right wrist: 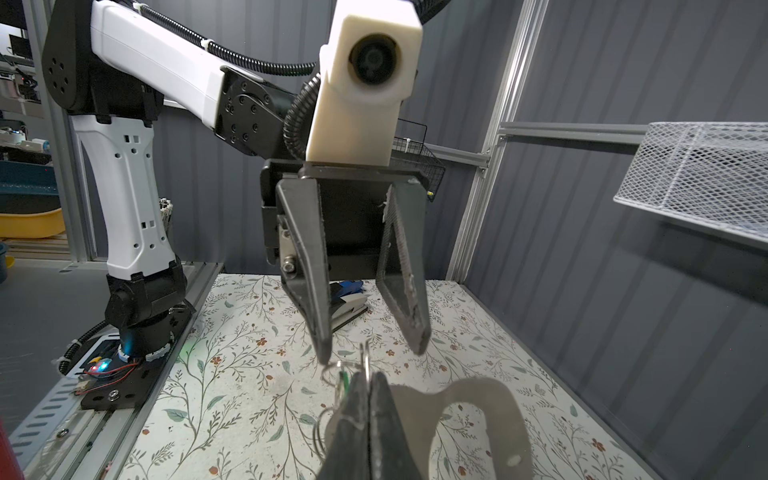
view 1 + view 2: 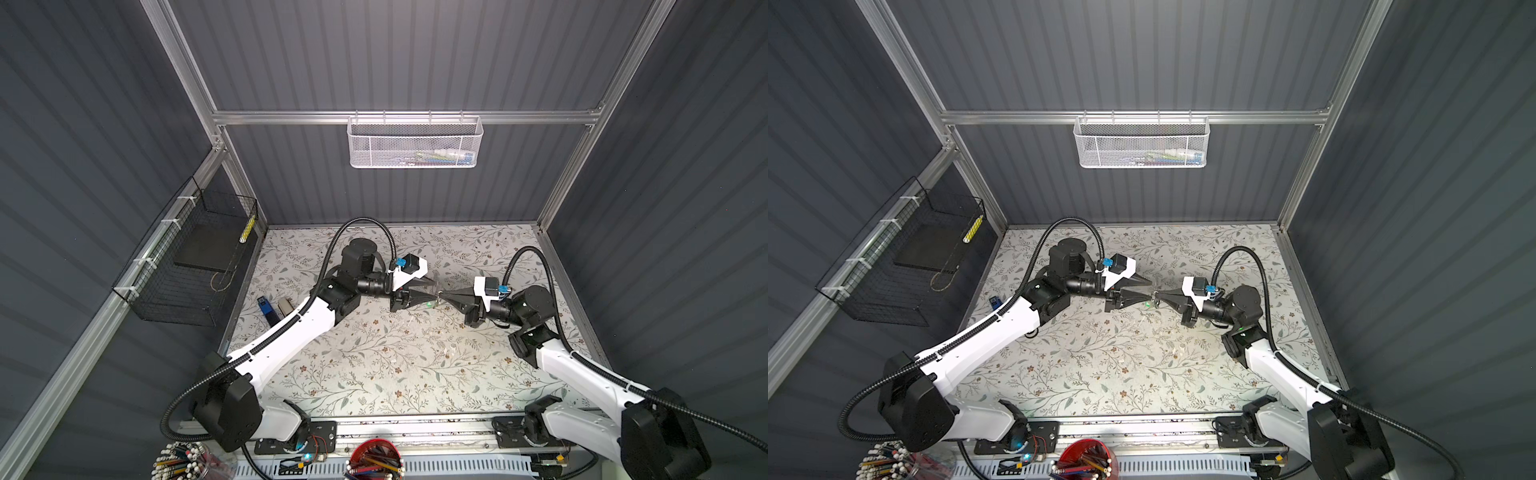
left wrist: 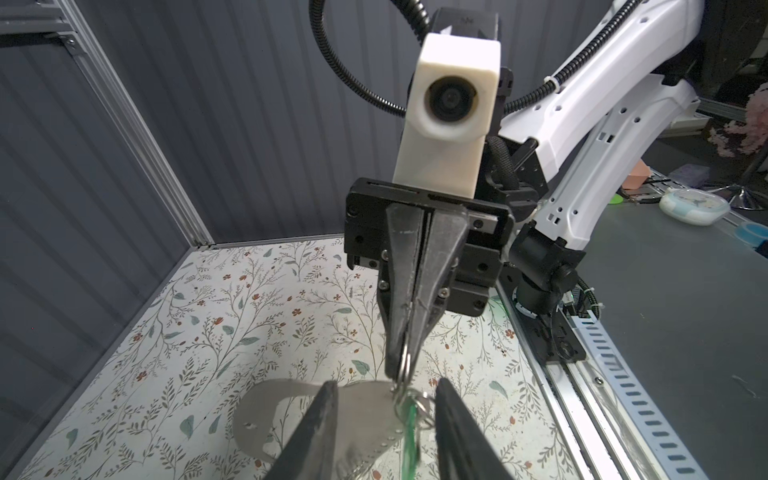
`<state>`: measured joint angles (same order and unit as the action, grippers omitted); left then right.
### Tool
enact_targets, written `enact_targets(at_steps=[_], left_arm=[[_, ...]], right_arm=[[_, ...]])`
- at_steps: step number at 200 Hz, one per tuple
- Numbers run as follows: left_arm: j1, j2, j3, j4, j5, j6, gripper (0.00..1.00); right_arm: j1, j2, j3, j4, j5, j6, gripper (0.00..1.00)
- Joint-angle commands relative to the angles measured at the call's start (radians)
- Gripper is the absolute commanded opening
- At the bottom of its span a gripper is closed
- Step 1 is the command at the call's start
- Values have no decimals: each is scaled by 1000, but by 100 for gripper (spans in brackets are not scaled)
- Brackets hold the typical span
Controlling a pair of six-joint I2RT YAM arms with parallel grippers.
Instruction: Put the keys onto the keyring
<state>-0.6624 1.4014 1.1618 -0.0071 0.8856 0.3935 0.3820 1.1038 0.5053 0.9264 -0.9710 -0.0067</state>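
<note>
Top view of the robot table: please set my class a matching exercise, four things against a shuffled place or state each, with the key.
Things:
1. black right gripper
2. black left gripper
3. white wire-mesh basket
4. small blue stapler

Places or states:
A. hangs on the aluminium back rail
B. jaws apart
C. lies on the flowered table
D. shut on a small shiny metal ring

Pairs: 1-D, 2-B, 3-A, 4-C
</note>
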Motion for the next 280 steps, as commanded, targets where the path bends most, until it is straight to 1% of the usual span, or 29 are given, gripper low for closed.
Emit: enact_targets(at_steps=[1, 12, 59, 77, 89, 95, 109, 116, 122, 133, 146, 156, 163, 177, 189, 212, 254, 267, 280], left_arm=[[-5, 20, 37, -35, 21, 31, 39], [-5, 25, 41, -36, 19, 31, 37], [-6, 42, 53, -39, 31, 37, 20], [-8, 44, 60, -44, 43, 41, 8], [-11, 51, 73, -69, 46, 57, 4], [-14, 54, 84, -93, 42, 73, 0], [-20, 62, 114, -169, 31, 115, 0], [-22, 63, 127, -196, 18, 124, 0], [-22, 67, 142, -225, 10, 138, 0], [-29, 74, 175, -294, -25, 167, 0], [-39, 90, 234, -417, -60, 233, 0], [-52, 108, 300, -507, -102, 276, 0], [-63, 120, 335, -569, -133, 307, 0], [-84, 149, 395, -664, -188, 345, 0], [-93, 167, 431, -705, -215, 353, 0], [-111, 190, 482, -762, -261, 368, 0], [-117, 204, 521, -803, -275, 387, 0], [-118, 209, 529, -810, -278, 392, 0], [-120, 217, 538, -822, -273, 401, 0]], right_arm=[[-2, -1, 32, 28, -26, 14, 0], [0, 0, 33, 28, -29, 16, 0], [2, 5, 36, 23, -41, 13, 0], [4, 9, 41, 20, -48, 13, 0], [6, 9, 42, 20, -41, 11, 0], [6, 10, 41, 15, -30, 10, 0], [6, 4, 47, -31, -13, -15, 0], [6, -6, 55, -84, 13, -36, 6], [6, -19, 61, -136, 29, -62, 9], [6, -55, 78, -263, 49, -152, 15], [6, -100, 116, -439, 124, -242, 25], [6, -130, 154, -595, 155, -337, 28], [6, -145, 176, -675, 182, -375, 29], [7, -162, 217, -789, 199, -435, 29], [8, -165, 246, -863, 196, -474, 28], [9, -168, 264, -913, 202, -498, 26], [9, -165, 299, -1027, 183, -566, 24], [8, -167, 306, -1049, 161, -580, 23], [9, -155, 313, -1054, 157, -576, 20]])
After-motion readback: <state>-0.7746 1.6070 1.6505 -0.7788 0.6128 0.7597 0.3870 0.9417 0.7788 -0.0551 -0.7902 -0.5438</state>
